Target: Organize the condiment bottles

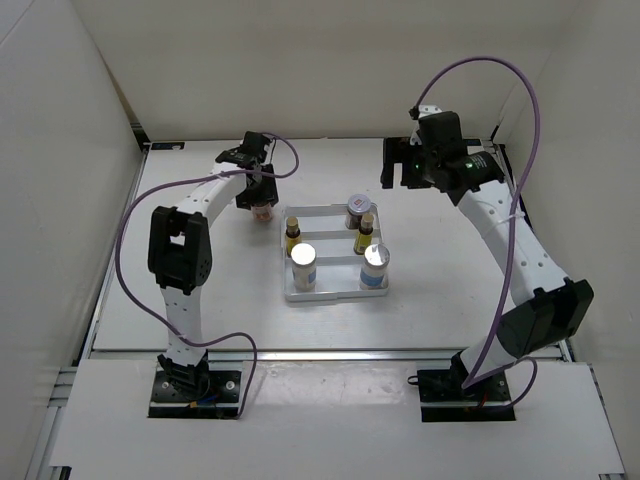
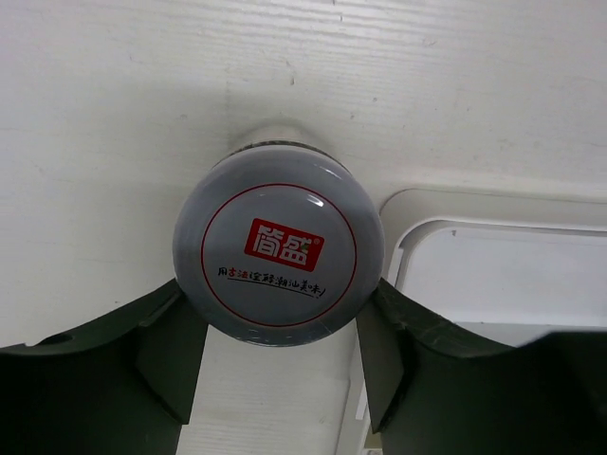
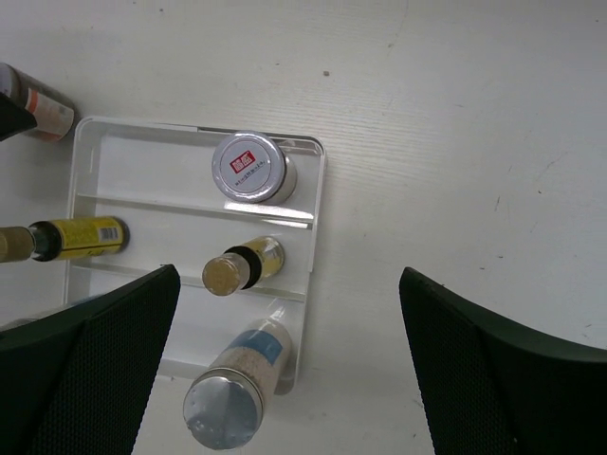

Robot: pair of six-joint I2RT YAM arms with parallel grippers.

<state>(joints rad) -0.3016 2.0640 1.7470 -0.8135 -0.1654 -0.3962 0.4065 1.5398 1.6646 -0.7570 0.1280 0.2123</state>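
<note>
My left gripper point(image 1: 259, 198) is shut on a squat brownish jar point(image 1: 263, 211) just off the far-left corner of the white tray point(image 1: 337, 294). In the left wrist view its pale lid point(image 2: 278, 248) sits between my dark fingers point(image 2: 175, 351). In the tray stand the other jar point(image 1: 358, 209), two slim yellow bottles point(image 1: 293, 234) point(image 1: 365, 231) and two white silver-capped bottles point(image 1: 304, 264) point(image 1: 375, 262). My right gripper point(image 1: 401, 170) is open and empty, held high to the tray's far right. Its view shows the jar point(image 3: 251, 168), a yellow bottle point(image 3: 237, 268) and a white bottle point(image 3: 232, 389).
The tray has ridged dividers that form three rows; its rim corner point(image 2: 410, 213) lies right beside the held jar. White walls enclose the table at the back and both sides. Purple cables loop over both arms.
</note>
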